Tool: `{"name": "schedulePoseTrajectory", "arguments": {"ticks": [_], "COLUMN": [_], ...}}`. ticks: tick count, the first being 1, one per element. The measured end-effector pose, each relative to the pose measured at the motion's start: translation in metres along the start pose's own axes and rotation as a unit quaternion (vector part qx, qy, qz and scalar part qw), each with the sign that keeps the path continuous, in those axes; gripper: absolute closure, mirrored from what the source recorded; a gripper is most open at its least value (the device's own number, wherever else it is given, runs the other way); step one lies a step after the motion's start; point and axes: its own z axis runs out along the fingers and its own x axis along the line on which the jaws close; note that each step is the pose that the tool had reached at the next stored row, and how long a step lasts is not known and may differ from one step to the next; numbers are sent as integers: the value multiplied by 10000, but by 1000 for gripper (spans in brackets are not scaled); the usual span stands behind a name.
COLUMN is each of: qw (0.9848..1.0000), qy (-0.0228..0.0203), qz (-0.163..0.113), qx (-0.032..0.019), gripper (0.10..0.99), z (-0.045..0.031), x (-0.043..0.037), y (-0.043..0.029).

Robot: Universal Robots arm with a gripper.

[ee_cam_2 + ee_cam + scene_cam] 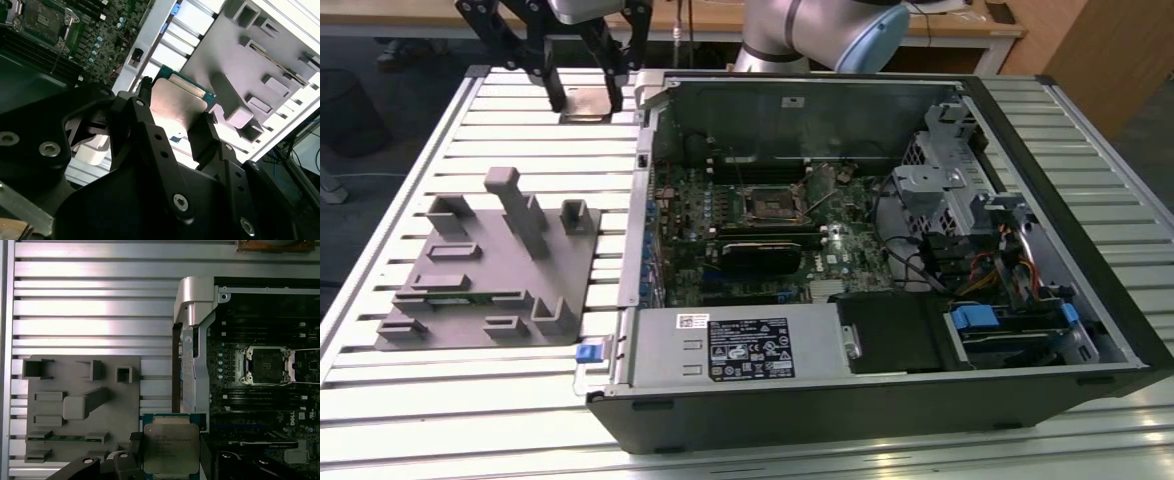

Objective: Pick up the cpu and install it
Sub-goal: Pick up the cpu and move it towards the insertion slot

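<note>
My gripper (587,100) is closed tight on the cpu (171,450), holding it by its edges in the upper left of the exterior view. It seems to sit well above the slatted table (480,130), beside the open computer case (1081,210).

We see a grey plastic holder (487,270) on the slatted table (400,140), at the exterior view's left. An open computer case (854,405) sits just beside it. We note its black socket (771,203) centre-frame, with a labelled grey box (734,345) below.
</note>
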Motion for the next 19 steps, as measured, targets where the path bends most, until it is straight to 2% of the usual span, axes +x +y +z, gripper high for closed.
{"name": "schedulePoseTrajectory", "arguments": {"ticks": [19], "qw": [10000], "qy": [0], "qz": [0], "qx": [0], "gripper": [545], "z": [5], "x": [-224], "y": [3]}}
